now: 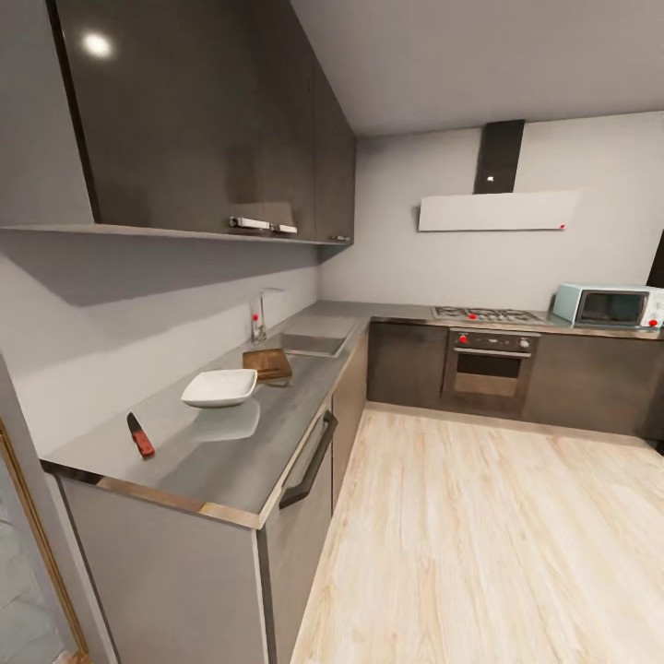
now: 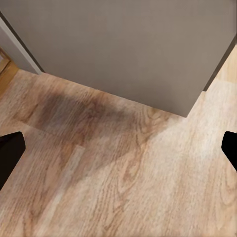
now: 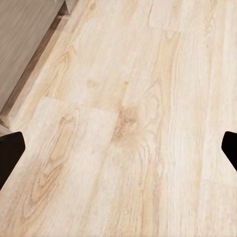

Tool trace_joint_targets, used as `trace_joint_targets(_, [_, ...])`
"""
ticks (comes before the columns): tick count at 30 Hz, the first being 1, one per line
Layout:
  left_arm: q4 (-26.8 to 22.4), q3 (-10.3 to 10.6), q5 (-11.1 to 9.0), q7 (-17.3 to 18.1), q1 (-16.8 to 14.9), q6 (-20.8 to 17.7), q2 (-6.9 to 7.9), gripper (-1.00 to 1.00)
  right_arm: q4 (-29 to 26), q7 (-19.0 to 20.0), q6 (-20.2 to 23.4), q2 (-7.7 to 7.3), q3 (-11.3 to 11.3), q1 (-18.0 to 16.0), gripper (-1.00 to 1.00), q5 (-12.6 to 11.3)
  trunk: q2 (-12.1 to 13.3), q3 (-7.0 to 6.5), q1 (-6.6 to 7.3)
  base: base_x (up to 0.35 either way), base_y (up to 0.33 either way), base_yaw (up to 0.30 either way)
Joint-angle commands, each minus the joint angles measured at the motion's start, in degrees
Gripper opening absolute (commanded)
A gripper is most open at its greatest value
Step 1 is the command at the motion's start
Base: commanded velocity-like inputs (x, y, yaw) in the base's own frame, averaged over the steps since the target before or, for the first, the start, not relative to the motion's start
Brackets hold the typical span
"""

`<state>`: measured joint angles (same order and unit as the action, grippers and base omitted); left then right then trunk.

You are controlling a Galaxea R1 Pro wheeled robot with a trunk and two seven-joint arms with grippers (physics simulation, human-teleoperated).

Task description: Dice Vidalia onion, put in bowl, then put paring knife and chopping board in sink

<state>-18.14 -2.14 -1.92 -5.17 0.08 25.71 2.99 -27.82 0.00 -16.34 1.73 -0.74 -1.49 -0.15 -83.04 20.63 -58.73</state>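
The grey countertop runs along the left wall in the head view. On it, nearest me, lies the paring knife with its reddish handle. Beyond it stands the white bowl, then the dark wooden chopping board, which lies beside the sink with its chrome tap. The Vidalia onion is hidden from here. My left gripper hangs open over the wooden floor in front of a grey cabinet side. Over bare floor boards, my right gripper is open too, holding nothing.
Dark upper cabinets overhang the counter. At the far wall are a hob, an oven and a light blue microwave. Light wooden floor spreads wide to the right of the counter. A drawer handle juts out.
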Motion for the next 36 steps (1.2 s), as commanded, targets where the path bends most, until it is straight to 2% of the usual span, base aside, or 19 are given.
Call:
trace_joint_targets(1, [-0.1,0.0,-0.2,0.0,0.0,0.1,0.0,1.0,0.0,0.0,-0.2,-0.02,-0.1,0.0,1.0,0.0,0.0,0.06,0.0,0.0,0.0,0.0])
trace_joint_targets(9, [0.1,0.1,-0.2,0.0,0.0,0.0,-0.06,1.0,0.0,0.0,-0.2,0.02,-0.1,0.0,1.0,0.0,0.0,0.06,0.0,0.0,0.0,0.0])
trace_joint_targets(36, [0.1,0.1,-0.1,0.0,0.0,0.0,-0.09,1.0,0.0,0.0,-0.3,-0.21,-0.1,0.0,1.0,0.2,10.8,-4.79,5.93,0.0,0.0,0.0])
